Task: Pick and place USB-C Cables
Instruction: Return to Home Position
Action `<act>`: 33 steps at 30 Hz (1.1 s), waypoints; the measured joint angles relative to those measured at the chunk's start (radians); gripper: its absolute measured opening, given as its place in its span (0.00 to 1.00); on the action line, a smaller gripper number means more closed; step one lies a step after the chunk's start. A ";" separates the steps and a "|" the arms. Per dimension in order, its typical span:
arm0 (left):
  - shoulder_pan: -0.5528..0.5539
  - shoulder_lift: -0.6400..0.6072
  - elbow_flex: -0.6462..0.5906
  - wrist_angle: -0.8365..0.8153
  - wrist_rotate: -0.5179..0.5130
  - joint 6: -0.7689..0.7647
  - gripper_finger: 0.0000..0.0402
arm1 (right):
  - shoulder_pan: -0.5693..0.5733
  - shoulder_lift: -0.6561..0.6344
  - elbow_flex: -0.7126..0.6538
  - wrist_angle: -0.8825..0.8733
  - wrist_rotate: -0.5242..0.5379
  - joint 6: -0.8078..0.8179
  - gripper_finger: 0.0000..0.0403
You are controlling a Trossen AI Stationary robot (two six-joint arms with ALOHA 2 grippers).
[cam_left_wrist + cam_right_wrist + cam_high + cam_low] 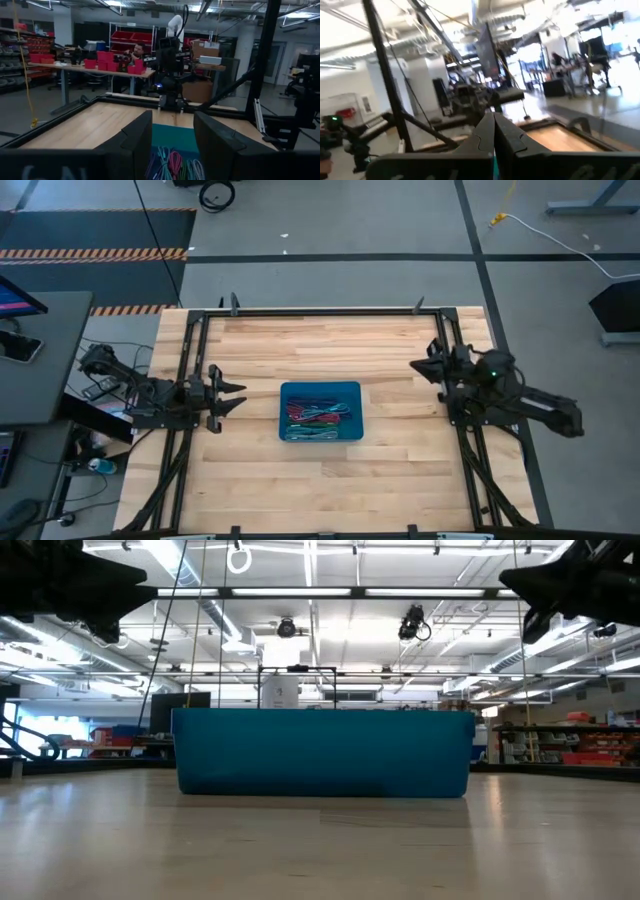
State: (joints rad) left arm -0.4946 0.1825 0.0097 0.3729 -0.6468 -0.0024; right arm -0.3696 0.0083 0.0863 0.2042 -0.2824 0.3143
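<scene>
Wears matte black throughout: left arm (150, 395) and right arm (520, 402), both jointed and blocky. Carries a small green light (492, 370) on the right arm. Ends in a left gripper (172, 120) of broad flat black plates and a right gripper (494, 122) of dark grey notched plates. Bears faint pale lettering (30, 173) below the left plates.

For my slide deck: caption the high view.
USB-C cables in the blue bin, left gripper and right gripper flanking it.

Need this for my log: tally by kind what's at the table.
Blue bin: 1
Cable heap inside it: 1, strands too tangled to count
Claws: 2, left claw open, right claw shut
Total: 4
</scene>
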 joint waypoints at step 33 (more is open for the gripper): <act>0.183 0.000 0.000 -0.102 -0.034 -0.050 0.38 | 0.355 0.000 -0.017 -0.355 0.372 0.031 0.02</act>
State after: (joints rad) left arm -0.3119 0.1829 0.0093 0.2705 -0.6812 -0.0529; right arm -0.0143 0.0082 0.0689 -0.1506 0.0898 0.3449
